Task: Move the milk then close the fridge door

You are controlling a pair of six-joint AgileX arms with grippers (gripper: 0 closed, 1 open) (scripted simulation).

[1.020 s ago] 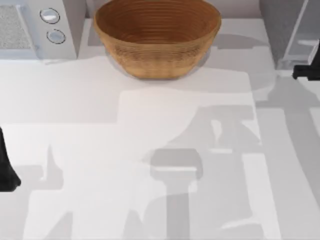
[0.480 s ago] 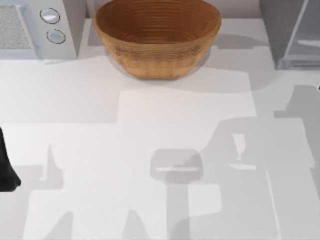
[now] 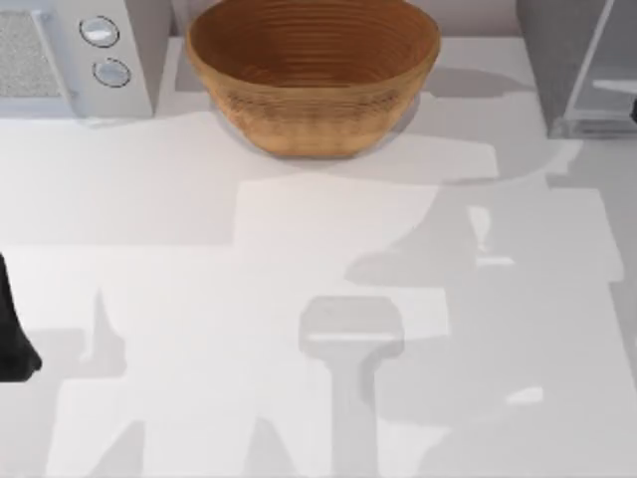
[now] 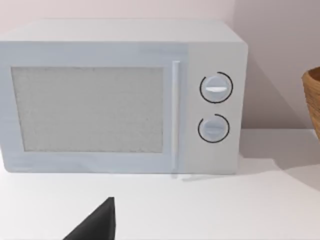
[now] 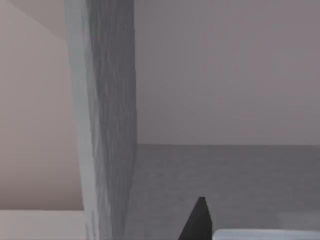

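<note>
a: where is the left arm (image 3: 12, 329)?

b: it is at the left edge of the table (image 3: 299, 219), low and dark, well apart from all things. its wrist view looks at the front of the light grey microwave (image 4: 120, 100), with the two round knobs (image 4: 216, 88) one over the other. a dark tip of the left gripper (image 4: 100, 225) is in front of it, over the white table. if this gripper is open or closed, i cannot tell.

a: and the right gripper (image 5: 199, 222)?

b: i see a dark tip of it, close to a dark grey speckled wall of the fridge cabinet (image 5: 107, 125), with a grey floor behind. open or closed, i cannot tell either.

a: where is the fridge door (image 3: 615, 50)?

b: at the far right corner of the table, a pale glassy panel with a lighter frame edge, just beside the dark grey cabinet. how far it stands open i cannot tell.

a: the milk?

b: i cannot tell where it is.

a: what more is on the table?

b: a wicker basket (image 3: 314, 80) at the far middle, between microwave and fridge, touching neither.
</note>
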